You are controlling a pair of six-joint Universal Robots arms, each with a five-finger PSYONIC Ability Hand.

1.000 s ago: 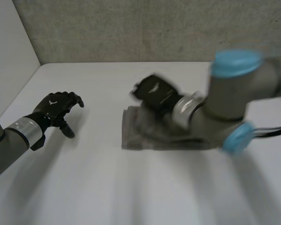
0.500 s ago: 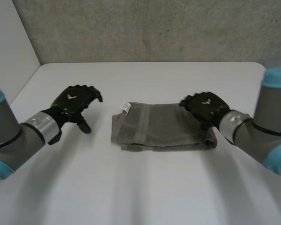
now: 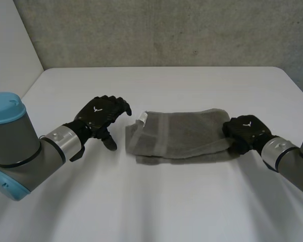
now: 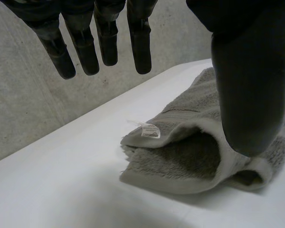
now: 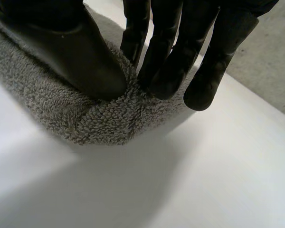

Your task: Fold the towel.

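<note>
The right hand has made the largest move: a second ago its arm was sweeping across above the towel, and it has since drawn back to the cloth's right-hand short end. There its wrist view shows the thumb and fingers closed together on a bunched ridge of terry, so that end is firmly pinched. The left hand has travelled in from well out on the table and now hangs just beside the towel's other end. Its fingers are straight and spread away from the thumb, and it holds nothing. The towel lies near the middle of the table as a long, already doubled strip. It has slid a little toward the right hand and turned slightly, and its layers gape open at the left end. Its small white label sticks up at that end's far corner, closest to the left hand's fingertips. One end is gripped and the other is about to be reached, so the next fold, end over end, looks ready to begin once the left hand takes hold.
</note>
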